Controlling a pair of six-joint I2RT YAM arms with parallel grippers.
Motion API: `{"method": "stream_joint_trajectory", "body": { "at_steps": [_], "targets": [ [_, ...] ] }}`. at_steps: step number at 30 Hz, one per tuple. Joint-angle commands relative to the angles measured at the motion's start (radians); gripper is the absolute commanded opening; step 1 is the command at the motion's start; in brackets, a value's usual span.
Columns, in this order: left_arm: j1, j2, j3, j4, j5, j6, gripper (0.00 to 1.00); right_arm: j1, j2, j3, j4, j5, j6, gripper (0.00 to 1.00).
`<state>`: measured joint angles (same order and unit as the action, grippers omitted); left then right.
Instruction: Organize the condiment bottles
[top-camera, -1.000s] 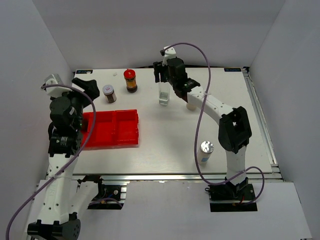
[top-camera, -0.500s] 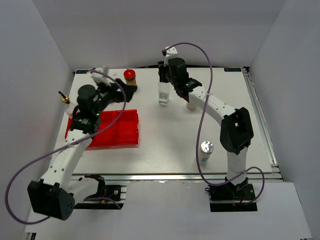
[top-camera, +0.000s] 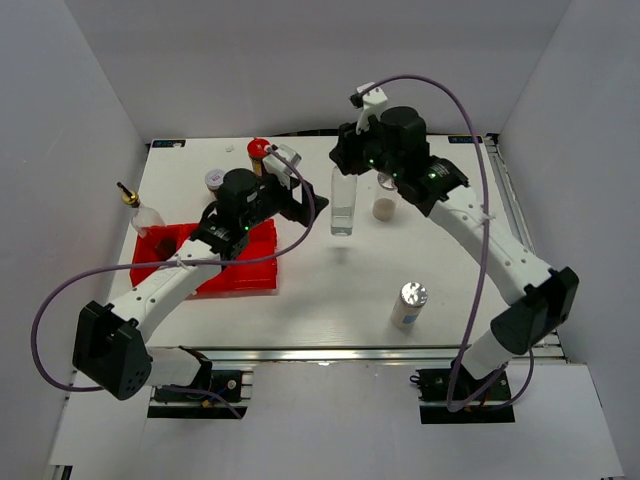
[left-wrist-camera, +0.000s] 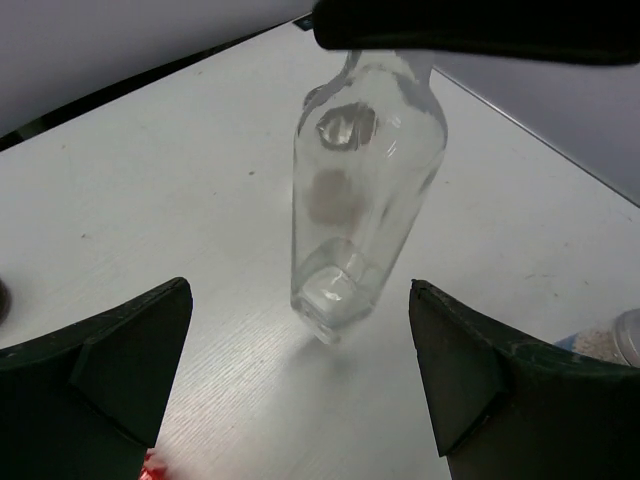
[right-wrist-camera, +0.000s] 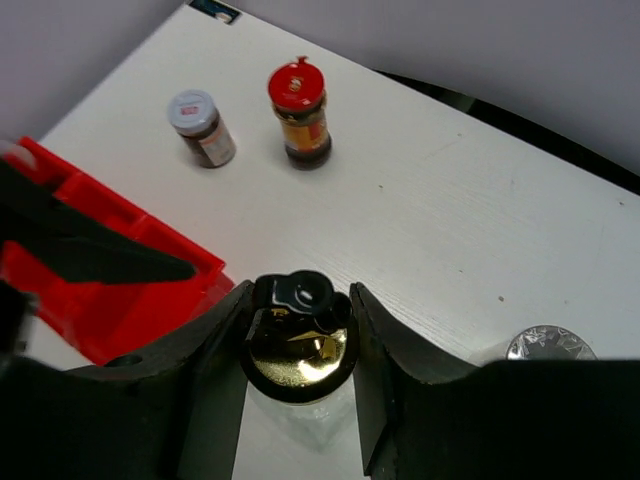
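My right pincer (right-wrist-camera: 297, 330) is clamped on the neck of a tall clear glass bottle with a gold spout (top-camera: 343, 205), one finger on each side of the gold collar. The bottle hangs from it slightly tilted. It holds a little clear liquid and is see-through, and its square base appears clear of the white table (top-camera: 330, 290), with a faint shadow beneath. My left pincer (left-wrist-camera: 298, 345) is spread wide with nothing in it. It faces that bottle from the left, its fingers well apart from the glass.

Just right of the bottle stands a silver-lidded shaker of pale grains (top-camera: 383, 207). Another silver-lidded white shaker (top-camera: 409, 305) stands nearer the front edge. At the back of the table sit a red-capped dark jar (right-wrist-camera: 300, 110) and a small silver-lidded dark jar (right-wrist-camera: 202, 128), near each other but not touching. A second clear glass bottle with a gold spout (top-camera: 140, 212) stands upright at the left end of the red divided plastic tray (top-camera: 250, 265); I cannot tell whether it is inside.
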<state>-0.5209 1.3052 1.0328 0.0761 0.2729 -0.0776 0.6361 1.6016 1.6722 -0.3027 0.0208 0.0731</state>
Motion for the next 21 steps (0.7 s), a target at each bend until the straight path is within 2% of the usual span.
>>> {"method": "stream_joint_trajectory", "body": {
  "at_steps": [1,9,13,14,21],
  "targets": [
    [-0.05,-0.029,-0.028,0.083,0.029,0.032,0.98,0.005,-0.08,0.008,0.033,-0.102,0.033,0.0],
    [-0.137,-0.06,-0.077,0.134,0.192,0.059,0.98,0.008,-0.153,-0.052,0.01,-0.183,0.033,0.0],
    [-0.153,-0.08,-0.103,0.155,0.114,0.075,0.98,0.007,-0.172,-0.052,-0.009,-0.292,0.034,0.0],
    [-0.153,-0.078,-0.1,0.149,0.103,0.117,0.98,0.008,-0.181,-0.051,-0.012,-0.312,0.036,0.0],
    [-0.151,-0.08,-0.088,0.087,0.069,0.151,0.98,0.007,-0.218,-0.035,-0.047,-0.435,0.031,0.0]
  ]
}}
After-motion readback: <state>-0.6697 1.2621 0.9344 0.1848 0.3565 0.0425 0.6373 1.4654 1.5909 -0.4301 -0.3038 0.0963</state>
